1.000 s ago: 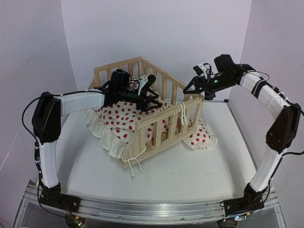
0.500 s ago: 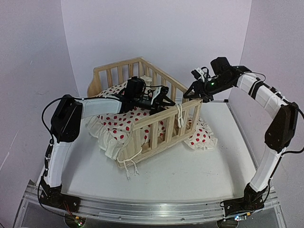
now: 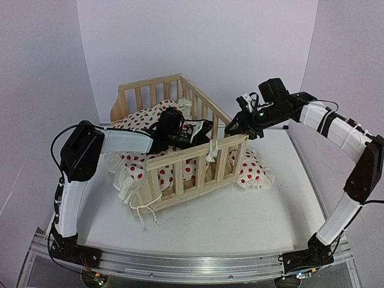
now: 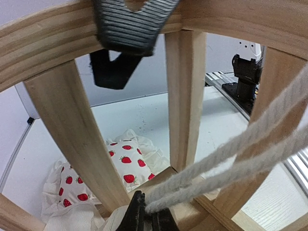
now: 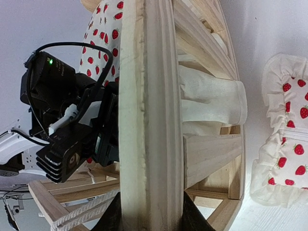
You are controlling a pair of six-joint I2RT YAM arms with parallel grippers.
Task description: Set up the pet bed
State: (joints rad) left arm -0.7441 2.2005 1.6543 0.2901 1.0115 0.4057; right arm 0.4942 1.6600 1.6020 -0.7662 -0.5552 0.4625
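The pet bed [image 3: 180, 155], a pale slatted wooden frame, sits tilted mid-table. Its red-dotted ruffled cushion [image 3: 141, 120] lies bunched inside. My left gripper [image 3: 204, 127] reaches inside the frame just behind the front rail. In the left wrist view it [image 4: 146, 217] is shut on a white tie string [image 4: 231, 154], which runs up past the slats [image 4: 185, 96]. My right gripper [image 3: 235, 129] is at the front rail's right end. In the right wrist view it [image 5: 149, 214] is shut on the top rail [image 5: 149, 96], one finger on each side.
A small red-dotted pillow [image 3: 257, 169] lies on the table right of the bed, also shown in the right wrist view [image 5: 288, 144]. More tie strings [image 3: 144, 210] dangle at the frame's near left corner. Purple walls close in behind and on both sides.
My left gripper moved right inside the bed and shut on the tie string. My right gripper came down left and shut on the top rail. The frame's front rail swung left.
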